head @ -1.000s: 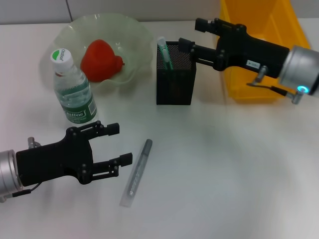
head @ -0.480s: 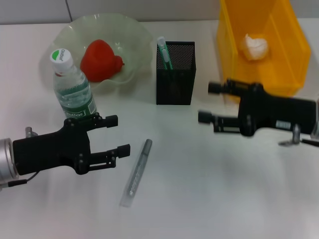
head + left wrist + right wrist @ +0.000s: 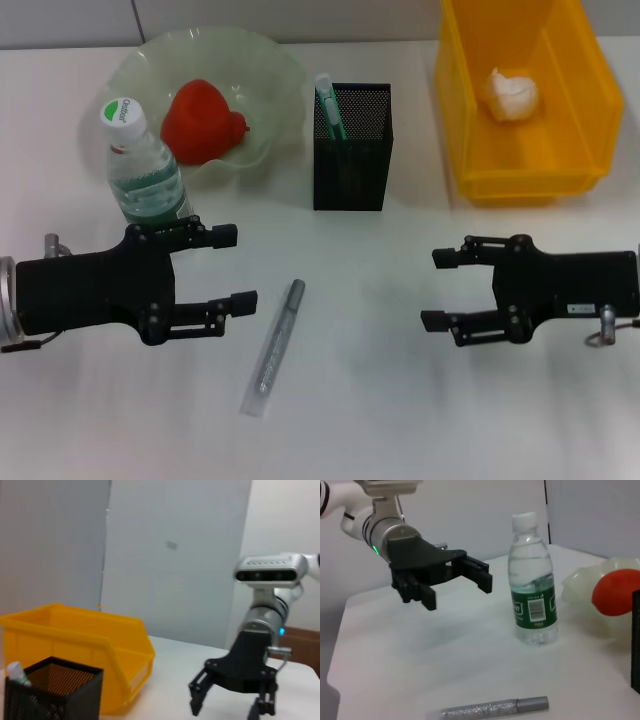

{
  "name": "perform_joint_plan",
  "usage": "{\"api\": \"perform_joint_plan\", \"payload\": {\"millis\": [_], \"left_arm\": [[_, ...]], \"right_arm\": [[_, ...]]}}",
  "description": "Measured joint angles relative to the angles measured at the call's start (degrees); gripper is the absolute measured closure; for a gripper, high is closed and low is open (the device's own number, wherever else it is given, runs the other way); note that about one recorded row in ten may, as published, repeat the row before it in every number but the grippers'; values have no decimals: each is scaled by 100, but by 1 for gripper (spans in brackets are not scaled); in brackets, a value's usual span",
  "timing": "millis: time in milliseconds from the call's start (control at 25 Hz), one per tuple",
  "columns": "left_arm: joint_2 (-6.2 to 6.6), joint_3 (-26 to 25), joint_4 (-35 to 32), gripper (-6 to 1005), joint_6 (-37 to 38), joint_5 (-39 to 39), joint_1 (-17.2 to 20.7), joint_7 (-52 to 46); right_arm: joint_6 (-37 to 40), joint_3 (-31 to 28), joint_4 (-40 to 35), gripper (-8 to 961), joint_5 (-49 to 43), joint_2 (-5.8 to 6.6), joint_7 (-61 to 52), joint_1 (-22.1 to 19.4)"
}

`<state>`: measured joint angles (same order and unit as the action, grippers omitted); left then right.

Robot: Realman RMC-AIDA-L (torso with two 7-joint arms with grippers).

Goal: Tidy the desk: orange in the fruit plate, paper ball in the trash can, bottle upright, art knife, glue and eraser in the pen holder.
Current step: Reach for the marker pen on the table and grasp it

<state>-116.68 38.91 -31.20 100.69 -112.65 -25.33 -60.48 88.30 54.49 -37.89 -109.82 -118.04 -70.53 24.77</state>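
A silver art knife (image 3: 275, 343) lies on the white table, just right of my open, empty left gripper (image 3: 240, 267). It also shows in the right wrist view (image 3: 495, 708). The bottle (image 3: 145, 180) stands upright behind that gripper. A red-orange fruit (image 3: 203, 122) sits in the green fruit plate (image 3: 280, 70). A green glue stick (image 3: 330, 108) stands in the black mesh pen holder (image 3: 352, 150). A paper ball (image 3: 511, 93) lies in the yellow bin (image 3: 525, 175). My right gripper (image 3: 434, 289) is open and empty at the front right. No eraser is in view.
The right wrist view shows the left gripper (image 3: 460, 592), the bottle (image 3: 532, 600) and the plate (image 3: 585, 595). The left wrist view shows the right gripper (image 3: 225, 707), the bin (image 3: 75, 640) and the pen holder (image 3: 50, 690).
My right arm has drawn back from the pen holder and bin to the table's front right, uncovering the paper ball in the bin. My left gripper has shifted slightly left.
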Motion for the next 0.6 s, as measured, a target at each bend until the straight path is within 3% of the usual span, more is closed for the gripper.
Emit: {"api": "perform_joint_plan", "payload": {"millis": [280, 480, 600], "left_arm": [[8, 180, -597, 215, 486, -53, -253, 182], [137, 792, -1176, 215, 570, -63, -590, 347], [226, 1467, -1653, 215, 595, -264, -831, 547]], "right_arm": [[61, -11, 119, 139, -53, 154, -389, 251], [190, -14, 176, 139, -72, 197, -567, 328], [215, -17, 175, 139, -190, 213, -773, 372]]}}
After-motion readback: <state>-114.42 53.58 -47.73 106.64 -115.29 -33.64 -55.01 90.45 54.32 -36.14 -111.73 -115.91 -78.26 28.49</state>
